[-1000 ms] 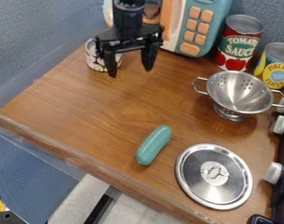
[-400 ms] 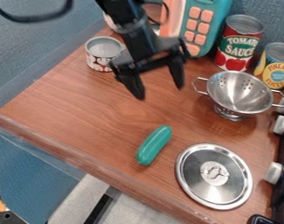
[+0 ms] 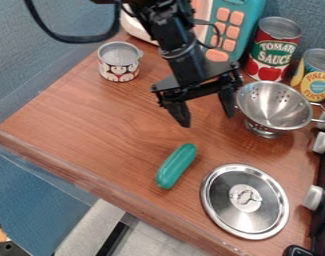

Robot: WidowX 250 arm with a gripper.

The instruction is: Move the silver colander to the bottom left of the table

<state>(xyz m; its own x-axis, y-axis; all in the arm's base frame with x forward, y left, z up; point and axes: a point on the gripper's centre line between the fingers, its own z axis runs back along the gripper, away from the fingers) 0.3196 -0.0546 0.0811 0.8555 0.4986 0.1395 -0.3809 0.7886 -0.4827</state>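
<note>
1. Your pincer (image 3: 206, 120) hangs spread and empty beside the silver colander (image 3: 277, 111), upright at the table's (image 3: 101, 120) right, near the cans (image 3: 273, 52).
2. Straddle the rim's left side squarely, clench firmly, then lift level.

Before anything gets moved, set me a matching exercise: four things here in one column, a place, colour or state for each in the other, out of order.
Column one
1. Colander
2. Lid
3. Green piece
4. Gripper

Column two
A. Long, lying just left of the round flat thing in the camera view
B. Jaws open, over the table
C. Silver, full of small holes
D. Round, lying flat

Pairs: 1-C, 2-D, 3-A, 4-B
</note>
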